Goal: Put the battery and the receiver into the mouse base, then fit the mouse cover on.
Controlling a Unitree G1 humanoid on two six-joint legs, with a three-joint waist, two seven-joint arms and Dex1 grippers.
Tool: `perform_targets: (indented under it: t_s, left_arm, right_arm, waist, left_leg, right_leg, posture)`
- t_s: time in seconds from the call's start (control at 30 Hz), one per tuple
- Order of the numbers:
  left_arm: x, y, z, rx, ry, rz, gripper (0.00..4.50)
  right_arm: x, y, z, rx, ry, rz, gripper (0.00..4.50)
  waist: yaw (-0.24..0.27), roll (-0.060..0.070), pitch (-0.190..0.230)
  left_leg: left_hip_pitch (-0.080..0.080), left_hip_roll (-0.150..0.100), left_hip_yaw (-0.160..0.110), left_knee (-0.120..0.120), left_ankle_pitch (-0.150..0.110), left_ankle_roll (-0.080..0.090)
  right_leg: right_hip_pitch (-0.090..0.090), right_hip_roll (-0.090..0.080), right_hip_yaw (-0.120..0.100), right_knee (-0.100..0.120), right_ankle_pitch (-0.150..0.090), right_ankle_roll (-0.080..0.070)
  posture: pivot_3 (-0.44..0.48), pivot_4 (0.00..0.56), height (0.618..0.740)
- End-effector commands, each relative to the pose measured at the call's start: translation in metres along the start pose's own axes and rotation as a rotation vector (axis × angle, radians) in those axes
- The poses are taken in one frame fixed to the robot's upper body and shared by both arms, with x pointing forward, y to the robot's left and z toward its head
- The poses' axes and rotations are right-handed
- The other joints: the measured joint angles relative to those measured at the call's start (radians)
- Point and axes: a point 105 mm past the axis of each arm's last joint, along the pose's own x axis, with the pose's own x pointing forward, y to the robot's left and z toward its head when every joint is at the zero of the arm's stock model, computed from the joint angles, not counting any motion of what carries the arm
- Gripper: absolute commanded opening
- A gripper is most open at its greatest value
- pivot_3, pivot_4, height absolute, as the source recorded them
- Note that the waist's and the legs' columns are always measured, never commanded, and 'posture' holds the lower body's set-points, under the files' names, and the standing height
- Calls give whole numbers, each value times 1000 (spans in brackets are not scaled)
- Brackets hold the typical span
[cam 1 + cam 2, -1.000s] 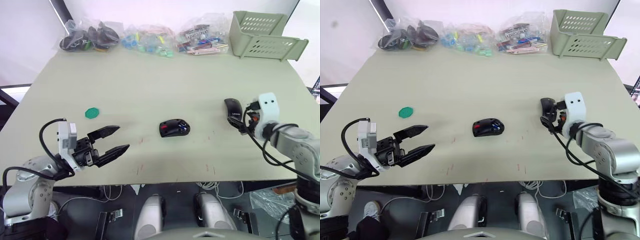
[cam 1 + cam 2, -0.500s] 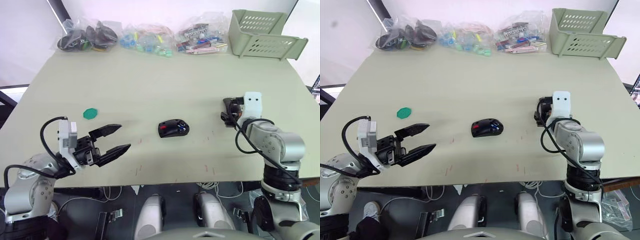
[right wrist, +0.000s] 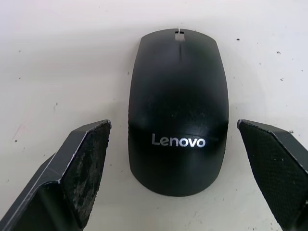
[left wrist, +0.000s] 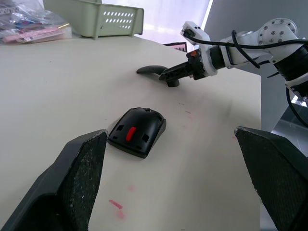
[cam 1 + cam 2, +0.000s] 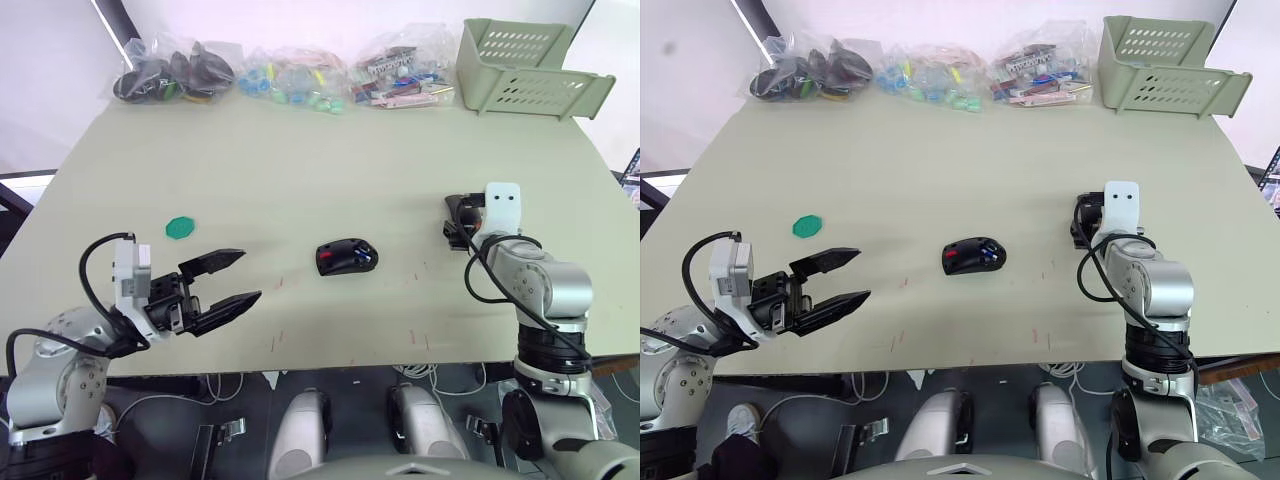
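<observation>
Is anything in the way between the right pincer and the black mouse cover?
No. The right pincer is open right above the mouse cover, one finger on each side, with bare table around it.

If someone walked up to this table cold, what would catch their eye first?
Probably the smooth black oval mouse cover with white lettering, lying flat between the right pincer's open fingers. Next, the black mouse base with its red inside at mid-table, then the left pincer open near the front edge.
</observation>
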Motion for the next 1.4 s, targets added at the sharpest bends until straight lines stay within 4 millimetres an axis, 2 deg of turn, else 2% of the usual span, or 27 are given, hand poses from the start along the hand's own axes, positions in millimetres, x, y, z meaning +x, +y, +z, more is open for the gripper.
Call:
perform_targets:
  t_s: [0.03,0.07,0.97,1.03,1.07,1.1,1.4]
  left_arm:
    - [-2,-2,6,32,-8,-11,4500]
    - [-2,-2,5,32,-6,-10,4500]
    - [-1,-2,-1,16,-4,0,4500]
    - [0,-2,-1,15,-4,0,4500]
    - [0,-1,-1,15,-4,1,4500]
    - [0,-1,-1,16,-4,1,4500]
    - [1,0,-2,17,-10,6,4500]
  right_arm:
    - [-3,2,17,-3,-69,2,4189]
    - [-3,2,17,-7,-67,3,3918]
    - [-3,-1,15,-14,-60,-12,3918]
    - [-3,-1,15,-15,-59,-15,3278]
    - [-3,-1,15,-17,-59,-15,3141]
    - [-3,-1,14,-18,-58,-16,2667]
    - [-6,-2,20,-77,-79,-1,2667]
  waist:
    - [0,0,0]
    - [0,0,0]
    - [0,0,0]
    - [0,0,0]
    - [0,0,0]
    - [0,0,0]
    - [0,0,0]
  left_leg:
    - [0,0,0,0,0,0]
    - [0,0,0,0,0,0]
    - [0,0,0,-1,0,0]
    - [0,0,0,-1,0,0]
    - [0,0,0,-1,0,0]
    - [0,0,0,-1,0,0]
    - [0,0,0,-1,0,0]
  right_leg:
    - [0,0,0,0,0,0]
    - [0,0,0,0,0,0]
    - [-1,0,1,0,0,-1]
    - [-1,0,1,0,0,-1]
    - [-1,0,1,0,0,-1]
    - [-1,0,1,0,0,-1]
    - [-1,0,1,0,-1,-1]
  posture:
    - [0,150,740]
    - [0,150,740]
    - [0,150,740]
    - [0,150,740]
    - [0,150,740]
    - [0,150,740]
    - [0,150,740]
